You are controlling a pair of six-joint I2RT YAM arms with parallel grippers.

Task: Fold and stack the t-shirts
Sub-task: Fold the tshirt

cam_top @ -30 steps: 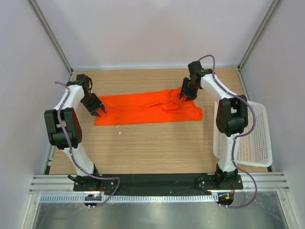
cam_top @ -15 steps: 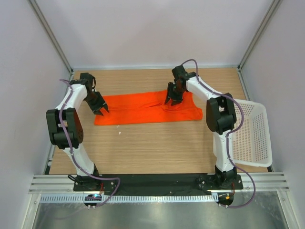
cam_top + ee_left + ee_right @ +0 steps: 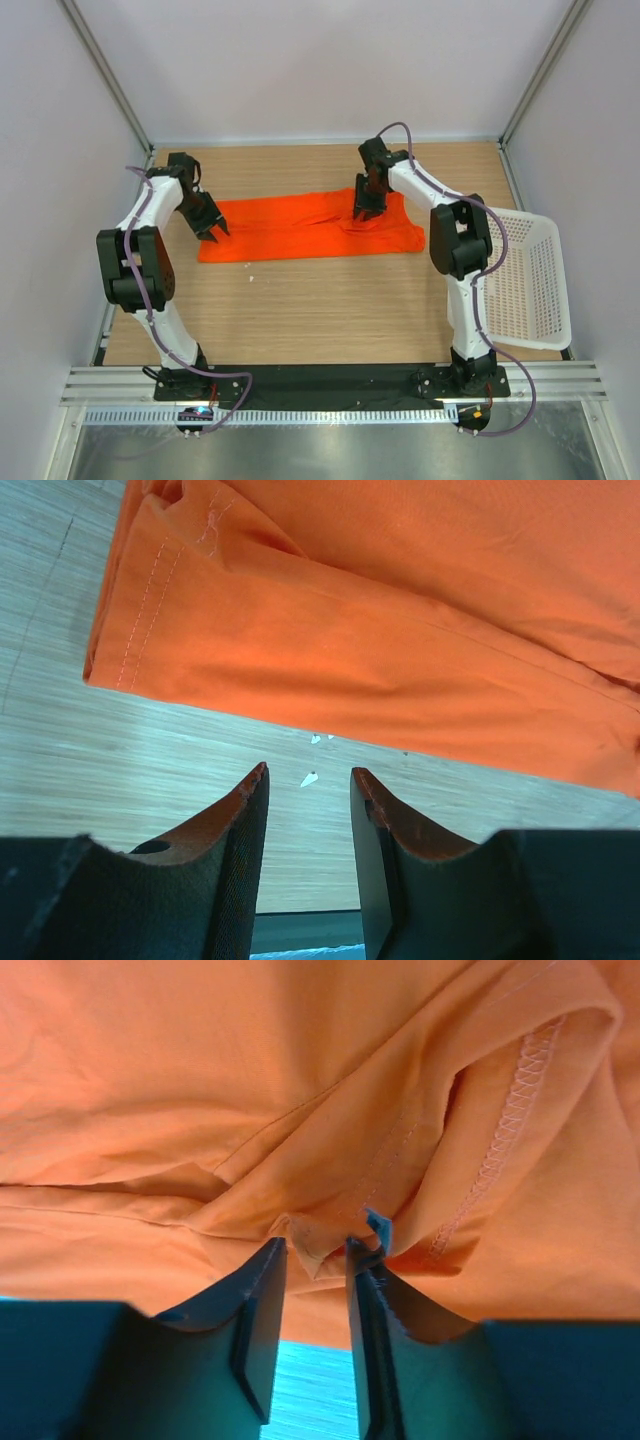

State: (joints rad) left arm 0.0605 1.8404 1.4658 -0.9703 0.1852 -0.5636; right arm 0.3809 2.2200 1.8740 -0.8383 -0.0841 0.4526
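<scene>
The orange-red t-shirt [image 3: 300, 226] lies on the wooden table as a long flat strip, wrinkled near its right end. My left gripper [image 3: 212, 232] is at the shirt's left end. In the left wrist view it [image 3: 308, 772] is open and empty over bare wood, just short of the shirt's hemmed edge [image 3: 400, 630]. My right gripper [image 3: 364, 208] is on the shirt, right of the middle. In the right wrist view its jaws [image 3: 313, 1246] stand apart, tips pressed into the fabric [image 3: 250, 1080], with a small fold poking up between them.
A white lattice basket [image 3: 530, 290] sits tilted at the table's right edge, beside the right arm. Small white specks [image 3: 310, 778] lie on the wood in front of the shirt. Grey walls enclose the table on three sides.
My right gripper has moved left over the shirt and come down onto the fabric. My left gripper has shifted slightly to the right.
</scene>
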